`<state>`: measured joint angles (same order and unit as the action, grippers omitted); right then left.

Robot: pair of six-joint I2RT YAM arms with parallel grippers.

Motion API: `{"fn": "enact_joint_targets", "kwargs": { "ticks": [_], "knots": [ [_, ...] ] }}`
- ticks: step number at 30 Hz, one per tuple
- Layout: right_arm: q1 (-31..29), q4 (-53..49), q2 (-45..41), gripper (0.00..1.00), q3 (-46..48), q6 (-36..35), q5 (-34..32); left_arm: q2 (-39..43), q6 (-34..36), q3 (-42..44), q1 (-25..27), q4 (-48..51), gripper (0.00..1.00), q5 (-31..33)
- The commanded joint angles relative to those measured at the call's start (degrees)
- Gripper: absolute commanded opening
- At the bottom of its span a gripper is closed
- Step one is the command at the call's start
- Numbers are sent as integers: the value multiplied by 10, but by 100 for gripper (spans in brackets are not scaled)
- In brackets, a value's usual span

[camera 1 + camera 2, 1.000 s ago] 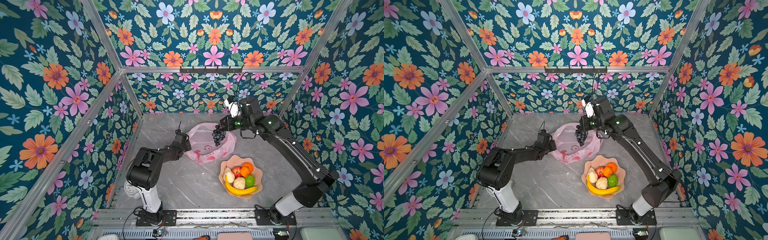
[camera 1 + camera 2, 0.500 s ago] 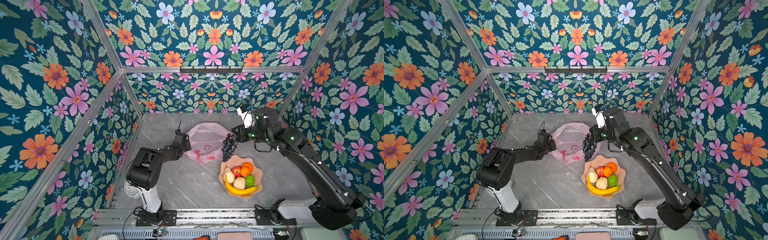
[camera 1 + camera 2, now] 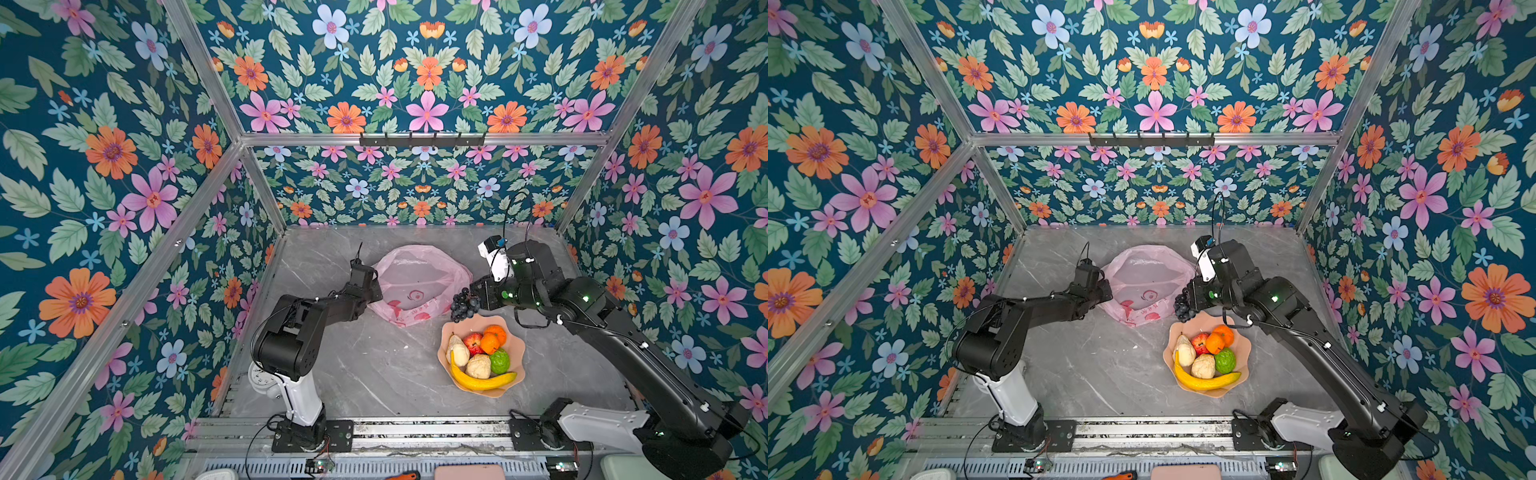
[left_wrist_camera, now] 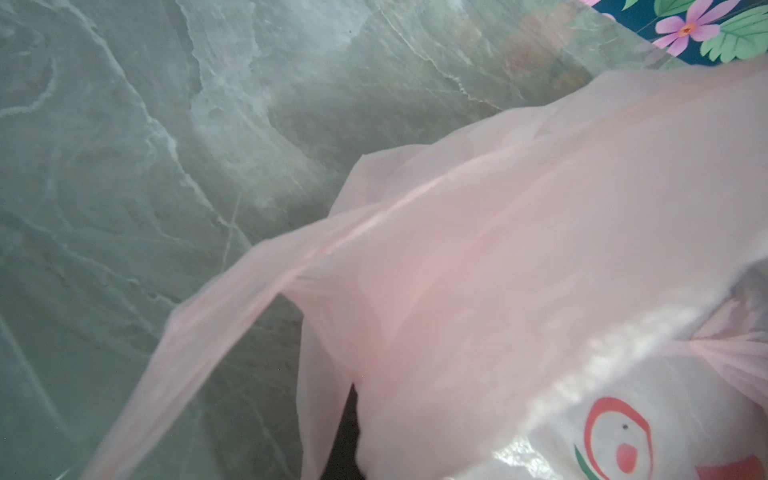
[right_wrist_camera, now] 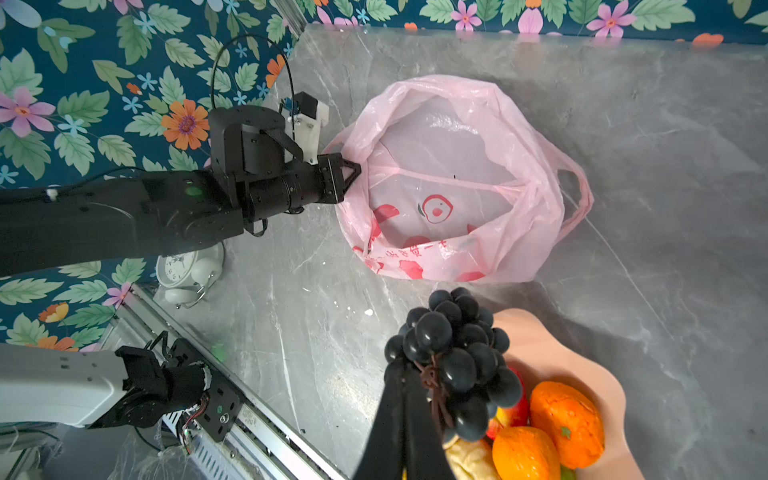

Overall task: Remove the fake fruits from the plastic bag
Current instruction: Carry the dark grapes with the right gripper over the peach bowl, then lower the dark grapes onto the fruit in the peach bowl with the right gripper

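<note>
Two matte black arms are showing in both top views, the left arm (image 3: 316, 307) and the right arm (image 3: 615, 332), each with a white link near its base plate, which is bolted to an aluminium rail. Green indicator lights are glowing on the joints. Thin black cables are looping above white wrist camera mounts (image 3: 492, 255).

Grey marble-pattern tabletop (image 3: 374, 374), peach-pink scalloped bowl (image 3: 513, 338) near the front right, small white alarm clock (image 5: 183, 266) at the left edge beside the wall, dark blue floral wallpaper (image 3: 104, 166) around, black hook rail (image 3: 422, 140) on the back wall.
</note>
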<state>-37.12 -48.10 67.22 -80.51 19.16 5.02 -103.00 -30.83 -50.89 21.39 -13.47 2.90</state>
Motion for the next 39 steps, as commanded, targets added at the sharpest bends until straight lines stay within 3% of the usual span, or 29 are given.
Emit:
{"fn": "enact_joint_targets", "kwargs": {
  "ticks": [1,24,39],
  "knots": [
    [-5,9,-8,0,8,10,4,0,9,-2,0,-5,0,5],
    [-29,37,0,0,68,41,27,2,11,-3,0,-2,0,8],
    [-21,12,2,0,95,45,-80,1,12,-5,0,-1,0,8]
  ]
}}
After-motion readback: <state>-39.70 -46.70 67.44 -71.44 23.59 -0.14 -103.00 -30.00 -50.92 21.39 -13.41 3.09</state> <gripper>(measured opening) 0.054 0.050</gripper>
